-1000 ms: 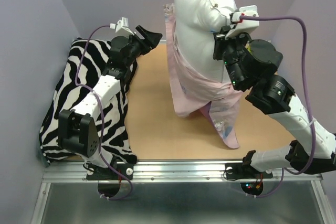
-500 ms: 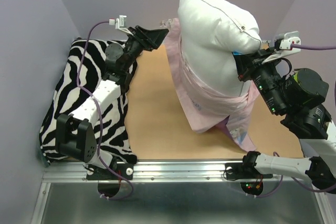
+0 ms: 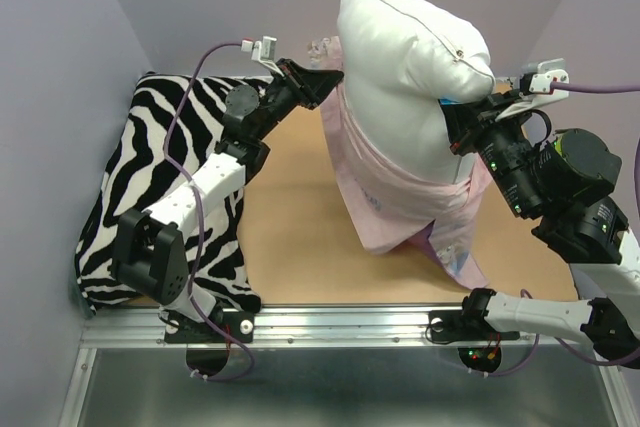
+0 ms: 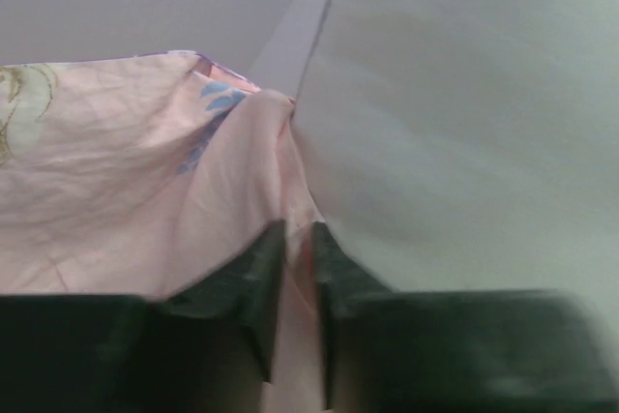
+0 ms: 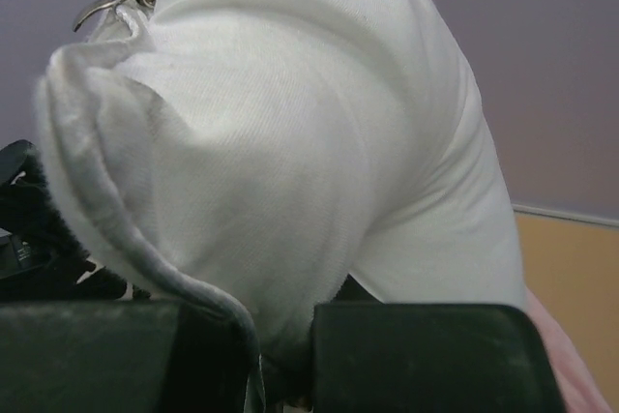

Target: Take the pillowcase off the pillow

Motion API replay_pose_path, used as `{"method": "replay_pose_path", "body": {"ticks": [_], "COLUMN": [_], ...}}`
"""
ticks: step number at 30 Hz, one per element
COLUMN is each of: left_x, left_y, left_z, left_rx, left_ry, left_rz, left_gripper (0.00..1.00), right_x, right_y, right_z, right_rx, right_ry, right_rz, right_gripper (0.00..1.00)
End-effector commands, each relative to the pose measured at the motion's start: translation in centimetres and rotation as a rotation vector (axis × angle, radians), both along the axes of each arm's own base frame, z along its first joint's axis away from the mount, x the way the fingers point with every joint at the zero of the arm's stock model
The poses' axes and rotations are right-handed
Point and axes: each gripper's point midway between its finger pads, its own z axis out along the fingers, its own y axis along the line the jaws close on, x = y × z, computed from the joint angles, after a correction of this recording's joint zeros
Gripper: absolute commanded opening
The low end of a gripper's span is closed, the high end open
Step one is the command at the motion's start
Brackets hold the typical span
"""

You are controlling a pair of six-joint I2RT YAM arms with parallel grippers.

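Observation:
The white pillow (image 3: 405, 57) is held up over the table, its lower half still inside the pink pillowcase (image 3: 400, 197), which hangs down to the tabletop. My right gripper (image 3: 455, 127) is shut on the pillow's right corner; in the right wrist view white pillow fabric (image 5: 290, 142) bunches between the jaws. My left gripper (image 3: 335, 77) sits at the pillowcase's upper left rim. In the left wrist view its fingers (image 4: 261, 268) pinch a fold of pink pillowcase fabric (image 4: 145, 191) beside the white pillow (image 4: 464, 113).
A zebra-striped cushion (image 3: 150, 177) lies along the left side of the brown tabletop (image 3: 290, 227), under the left arm. Purple walls close in at the left, back and right. A metal rail (image 3: 340, 322) runs along the near edge.
The left arm reached right to the pillowcase's rim and its jaws closed on the pink fabric. The right arm swung right with the pillow and has since held still.

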Motion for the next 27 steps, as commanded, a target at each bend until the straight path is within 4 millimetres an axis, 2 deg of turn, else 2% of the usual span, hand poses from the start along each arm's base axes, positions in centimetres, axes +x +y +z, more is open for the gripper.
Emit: {"method": "replay_pose_path", "body": {"ticks": [1,4,8,9,11,12,13,14,15,16,18,20,21,22,24,25,26,27], "left_x": [2.1,4.1,6.6,7.4,7.8,8.3,8.5,8.6,8.7,8.8,8.8,8.7,8.4,8.4,8.8,9.1,9.3,9.7], "left_y": [-0.1,-0.6,-1.9,-2.7,-3.7,-4.2,-4.4,-4.7,-4.7,-4.7,-4.4,-3.5,-3.0,-2.2,-1.1,0.4,1.1,1.3], "left_z": [-0.5,-3.4,-8.8,-10.9,-13.6,-16.2,-17.6,-20.0,-21.1,-22.2,-24.3,-24.3,-22.5,-21.9,-17.7,-18.1,-17.2,-15.5], "left_rx": [0.014,0.048,0.118,0.146,0.187,0.217,0.234,0.260,0.272,0.284,0.311,0.325,0.316,0.347,0.356,0.418,0.454,0.462], "left_ry": [0.043,0.132,0.271,0.304,0.358,0.394,0.422,0.459,0.477,0.497,0.532,0.530,0.497,0.482,0.424,0.455,0.434,0.410], "left_rz": [0.056,0.089,0.127,0.129,0.145,0.152,0.160,0.170,0.180,0.186,0.203,0.236,0.254,0.287,0.339,0.408,0.435,0.452], "left_gripper": [0.11,0.00,0.00,0.00,0.00,0.00,0.00,0.00,0.00,0.00,0.00,0.00,0.00,0.00,0.00,0.00,0.00,0.00], "right_x": [-1.2,-1.3,-1.2,-1.3,-1.3,-0.9,-0.8,-0.7,-0.7,-1.1,-0.5,-0.3,-0.1,0.5,1.0,1.3,1.7,1.9], "right_y": [-2.4,-3.1,-3.6,-3.7,-4.0,-3.6,-3.6,-3.8,-3.7,-4.5,-3.9,-4.2,-4.1,-3.8,-3.4,-2.9,-2.9,-2.8], "right_z": [5.0,5.6,6.7,7.0,8.0,8.1,8.3,9.1,9.5,10.8,11.3,12.1,12.1,11.6,11.4,11.3,11.3,11.5], "right_rx": [0.185,0.196,0.220,0.225,0.211,0.203,0.197,0.203,0.203,0.221,0.198,0.193,0.171,0.153,0.137,0.126,0.122,0.122], "right_ry": [-0.098,-0.103,-0.110,-0.114,-0.136,-0.132,-0.135,-0.144,-0.148,-0.170,-0.179,-0.187,-0.187,-0.173,-0.167,-0.164,-0.158,-0.157], "right_rz": [-0.022,-0.041,-0.061,-0.063,-0.074,-0.083,-0.092,-0.102,-0.105,-0.112,-0.123,-0.150,-0.165,-0.188,-0.200,-0.203,-0.223,-0.234], "right_gripper": [0.01,0.01,0.01,0.01,0.01,0.01,0.01,0.01,0.01,0.01,0.01,0.01,0.01,0.01,0.01,0.01,0.01,0.01]}}
